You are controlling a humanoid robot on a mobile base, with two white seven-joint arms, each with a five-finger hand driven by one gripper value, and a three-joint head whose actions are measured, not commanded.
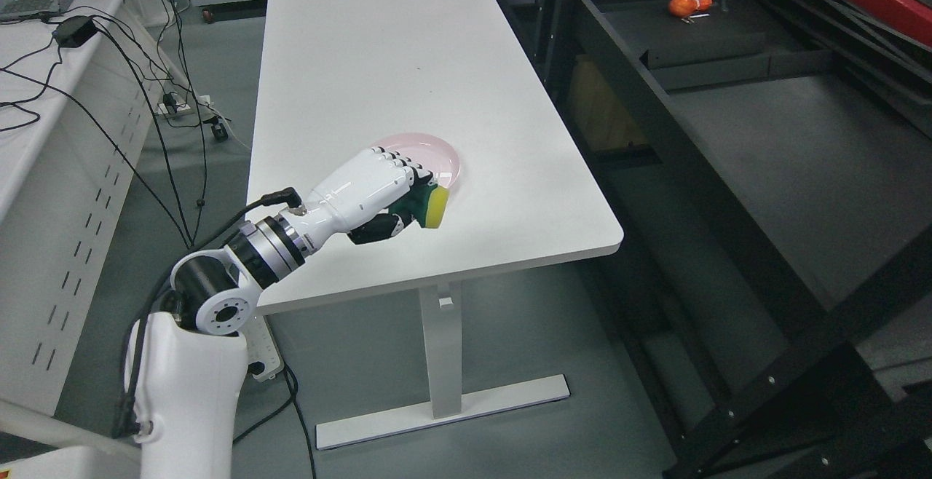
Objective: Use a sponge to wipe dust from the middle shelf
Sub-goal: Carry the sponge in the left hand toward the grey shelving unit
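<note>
Your left hand (375, 188) over the white table (408, 64), fingers (408, 169) curled around the yellow-green sponge (431, 206), sponge protruding at their 4 o'clock, pink plate (444, 155) just behind, dark shelf (764, 144) at 3 o'clock.

Most of the white table (408, 49) is left bare beyond a pink plate (444, 159). To its right, the shelf (786, 166) is fronted by black frame bars (655, 122).
</note>
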